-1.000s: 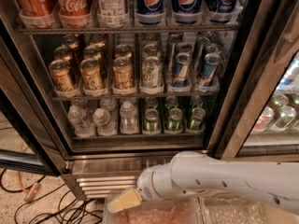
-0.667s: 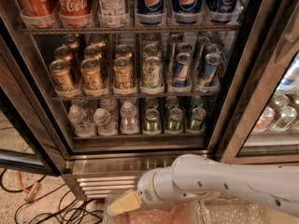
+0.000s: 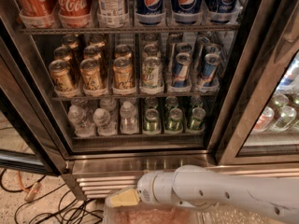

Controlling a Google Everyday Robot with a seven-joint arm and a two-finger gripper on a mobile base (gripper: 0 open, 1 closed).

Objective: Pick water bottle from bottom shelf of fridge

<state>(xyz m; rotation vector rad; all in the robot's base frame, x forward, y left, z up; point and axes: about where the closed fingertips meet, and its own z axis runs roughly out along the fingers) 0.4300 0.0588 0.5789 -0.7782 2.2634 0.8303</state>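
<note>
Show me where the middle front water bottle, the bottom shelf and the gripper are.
water bottle (image 3: 103, 122): camera view, on its clear body, middle of three front bottles.
bottom shelf (image 3: 135, 136): camera view, on its front rail.
gripper (image 3: 122, 198): camera view, on its yellowish tip, low in the picture, below the shelf.

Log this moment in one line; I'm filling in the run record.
phase: pre-grasp | gripper: low, at fridge grille, apart from bottles | water bottles: left side of bottom shelf, upright, untouched
</note>
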